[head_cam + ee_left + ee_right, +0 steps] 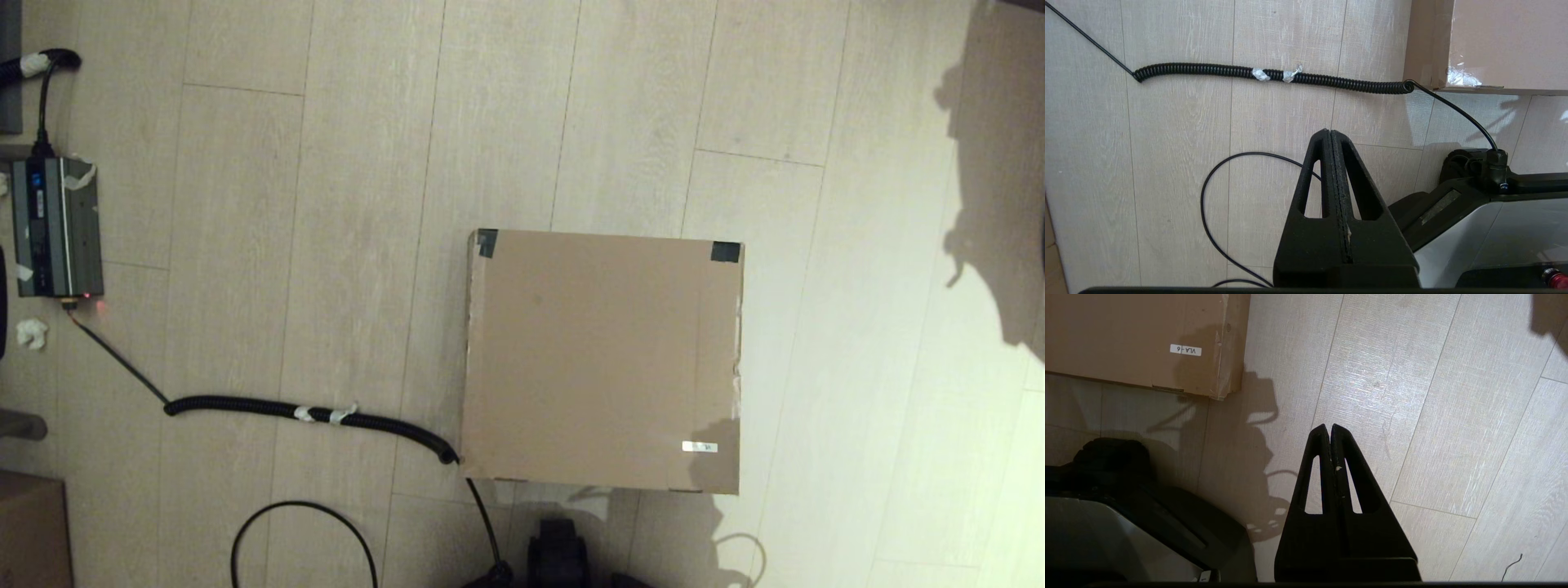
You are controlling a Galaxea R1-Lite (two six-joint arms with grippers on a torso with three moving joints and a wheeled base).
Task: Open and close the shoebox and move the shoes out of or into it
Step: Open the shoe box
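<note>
The shoebox (602, 359) is a large brown cardboard box lying on the floor with its lid down flat, black tape on its two far corners and a small white label (700, 447) near its front right corner. The shoes are hidden. My left gripper (1329, 132) hangs shut and empty over bare floor, left of the shoebox (1502, 41) corner. My right gripper (1329, 428) is likewise shut on nothing, above the floor to the right of the shoebox (1126, 335). Neither gripper shows in the head view.
A coiled black cable (310, 411) runs across the floor to the box's front left corner. A grey power unit (55, 227) lies far left. A smaller brown box (31, 531) sits at the lower left. The robot base (559, 555) is just before the shoebox.
</note>
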